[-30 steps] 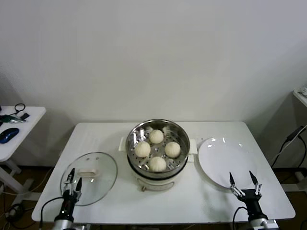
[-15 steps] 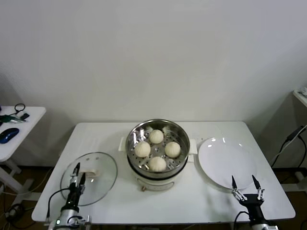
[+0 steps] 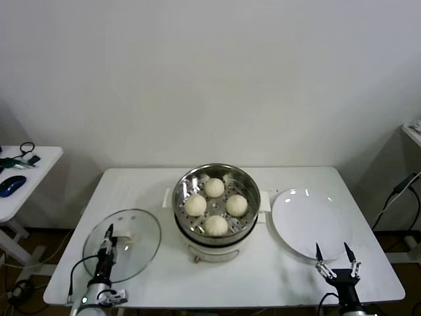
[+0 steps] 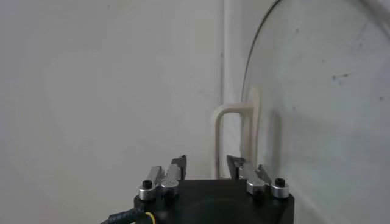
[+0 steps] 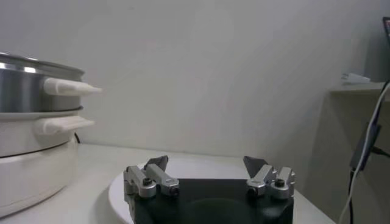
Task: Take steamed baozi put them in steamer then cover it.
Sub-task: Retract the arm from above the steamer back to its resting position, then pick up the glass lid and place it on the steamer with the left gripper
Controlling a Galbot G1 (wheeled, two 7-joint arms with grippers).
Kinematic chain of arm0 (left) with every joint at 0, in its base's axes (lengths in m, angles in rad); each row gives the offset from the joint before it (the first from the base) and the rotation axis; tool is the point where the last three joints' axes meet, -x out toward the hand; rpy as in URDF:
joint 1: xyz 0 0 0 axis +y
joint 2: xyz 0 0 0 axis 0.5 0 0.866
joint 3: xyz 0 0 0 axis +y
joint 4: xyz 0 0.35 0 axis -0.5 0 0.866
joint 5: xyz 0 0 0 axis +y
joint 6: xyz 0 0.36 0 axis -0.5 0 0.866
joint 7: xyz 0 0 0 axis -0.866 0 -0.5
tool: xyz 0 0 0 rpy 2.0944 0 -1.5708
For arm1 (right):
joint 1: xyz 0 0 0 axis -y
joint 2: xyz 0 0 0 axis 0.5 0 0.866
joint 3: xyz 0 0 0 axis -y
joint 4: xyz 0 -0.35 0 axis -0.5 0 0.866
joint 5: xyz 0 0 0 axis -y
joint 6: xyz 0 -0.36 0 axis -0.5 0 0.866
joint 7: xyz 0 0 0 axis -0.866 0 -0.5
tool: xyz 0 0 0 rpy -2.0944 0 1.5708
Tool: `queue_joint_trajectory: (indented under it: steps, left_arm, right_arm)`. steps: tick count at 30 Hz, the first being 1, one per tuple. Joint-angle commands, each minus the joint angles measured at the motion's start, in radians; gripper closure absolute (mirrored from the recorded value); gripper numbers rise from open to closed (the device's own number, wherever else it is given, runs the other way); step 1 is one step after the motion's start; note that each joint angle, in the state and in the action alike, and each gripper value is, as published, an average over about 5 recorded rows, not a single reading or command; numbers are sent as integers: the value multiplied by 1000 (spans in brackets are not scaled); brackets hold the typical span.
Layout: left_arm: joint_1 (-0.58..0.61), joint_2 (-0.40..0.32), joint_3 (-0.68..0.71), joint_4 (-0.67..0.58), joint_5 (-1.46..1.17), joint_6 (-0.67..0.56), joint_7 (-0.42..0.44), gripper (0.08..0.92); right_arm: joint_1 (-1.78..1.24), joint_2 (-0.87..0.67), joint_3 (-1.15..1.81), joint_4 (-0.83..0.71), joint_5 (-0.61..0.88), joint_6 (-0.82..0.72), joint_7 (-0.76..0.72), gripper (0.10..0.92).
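Head view shows the steamer [image 3: 216,214] standing mid-table: a round, shiny steel pot on a white base, with white side handles and a perforated tray inside. Four steamed baozi [image 3: 215,207] sit on that tray, smooth, cream-white and round, set in a diamond with small gaps between them. The pot is uncovered.

To the robot's left of the pot, the cover [image 3: 123,244] lies flat on the white table [image 3: 250,276]. It is a clear glass disc with a metal rim and a cream rectangular handle [image 3: 122,237] near its centre. The left gripper [image 3: 106,238] is over the lid, its dark fingers partly open at the handle's left end. In the left wrist view the cream handle loop [image 4: 236,137] stands just beyond the fingertips [image 4: 178,164], which are apart and not pressed onto it.

On the other side of the pot lies a flat white plate [image 3: 310,223]. The right gripper [image 3: 333,253] sits at the plate's near edge, fingers spread wide with nothing between them; the right wrist view shows the same splayed fingers [image 5: 157,164] and the steamer's side [image 5: 36,146] well off.
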Motion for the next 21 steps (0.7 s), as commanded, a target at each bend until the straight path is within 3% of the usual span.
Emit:
queue_joint_trajectory:
  steps: [1,12,21]
  left_arm:
    - [-18,-1,3,21,-5,7,4,545]
    - [2,5,3,-29,-27,13,15,843]
    - [64,89,-8,-288,-209,56,117,859]
  right_arm:
    - [-3,11,-1,3,-7,4,0,203]
    - [1,8,9,19,-13,-8,4,203]
    - [14,6,33,19,-100,-97,71,203]
